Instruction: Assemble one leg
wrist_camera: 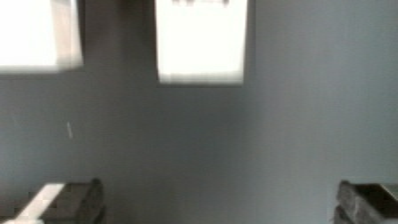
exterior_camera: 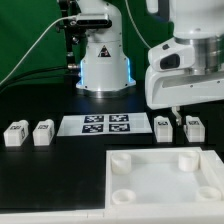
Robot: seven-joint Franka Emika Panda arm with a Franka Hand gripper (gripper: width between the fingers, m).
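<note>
Four small white legs with marker tags stand on the black table. Two are at the exterior view's left (exterior_camera: 15, 133) (exterior_camera: 43, 132) and two at its right (exterior_camera: 163, 127) (exterior_camera: 194, 128). My gripper (exterior_camera: 178, 113) hangs just above and in front of the right pair, touching neither. In the wrist view two blurred white blocks (wrist_camera: 199, 40) (wrist_camera: 36, 35) show ahead of the gripper (wrist_camera: 217, 205). Its dark fingers (wrist_camera: 63, 203) stand wide apart with only bare table between them, so it is open and empty.
The large white square board with round corner sockets (exterior_camera: 160, 172) lies at the front. The marker board (exterior_camera: 107, 125) lies flat between the two pairs of legs. The robot's base (exterior_camera: 104, 65) stands behind, before a green backdrop.
</note>
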